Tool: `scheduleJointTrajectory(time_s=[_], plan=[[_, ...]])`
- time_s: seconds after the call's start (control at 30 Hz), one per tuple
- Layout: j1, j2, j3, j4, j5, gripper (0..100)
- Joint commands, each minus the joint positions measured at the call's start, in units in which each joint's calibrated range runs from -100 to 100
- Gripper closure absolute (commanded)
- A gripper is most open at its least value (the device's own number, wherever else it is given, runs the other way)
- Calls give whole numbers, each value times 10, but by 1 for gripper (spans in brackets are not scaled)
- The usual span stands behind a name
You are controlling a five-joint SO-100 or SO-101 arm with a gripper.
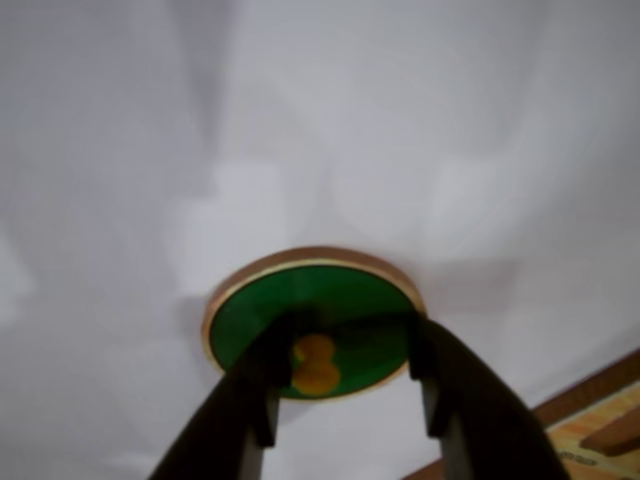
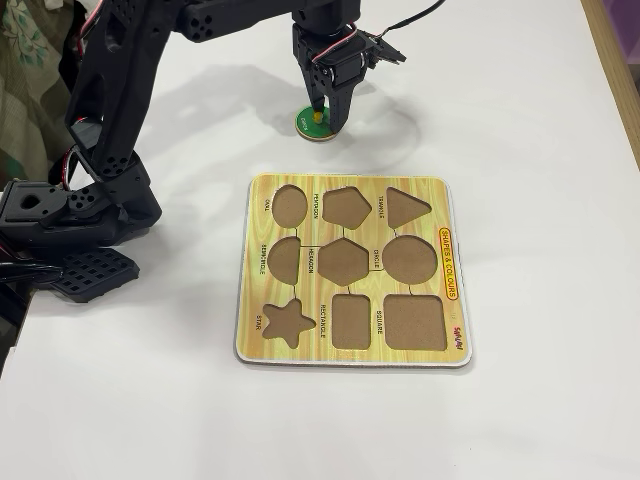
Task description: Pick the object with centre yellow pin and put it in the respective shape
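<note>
Plain white worktop (image 2: 520, 120) filling both views, bare but for a few things. At the left edge of the fixed view, the black arm's base and links (image 2: 100, 190); up at the top centre, the black two-finger pincer (image 2: 322, 112) pointing straight down. Directly under it, the small flat round green wooden disc with a yellow knob at its middle (image 2: 317, 122), lying flat on the worktop. Lower, from centre to right of the frame, the yellow wood-grain shape board (image 2: 452, 345), all cutouts empty, with the round brown circle cutout (image 2: 409, 259) in its middle row at the right, well apart from the disc.

In the wrist view, the green disc (image 1: 345, 300) at centre, the pincer (image 1: 345, 375) rising from the bottom edge, jaws parted, one finger at each side of the yellow knob (image 1: 316, 364). Left finger just beside or touching the knob; right finger clearly apart from it. Nothing gripped yet.

Step in hand, by judgement: closing on the knob. Best done by shifting slightly so the knob sits midway between the fingers, dropping low enough to catch the knob's stem without pressing on the disc face, then closing gently and lifting straight up, to avoid tipping or sliding the disc.
</note>
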Motion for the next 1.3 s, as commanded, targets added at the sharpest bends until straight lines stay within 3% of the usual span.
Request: scheduleJointTrajectory(time_s=[0.0,0.07,0.7,1.27], plan=[[9,-15,6,8,3,91],[9,-15,6,8,4,99],[15,-80,6,-1,4,99],[195,-183,-5,-1,-2,99]])
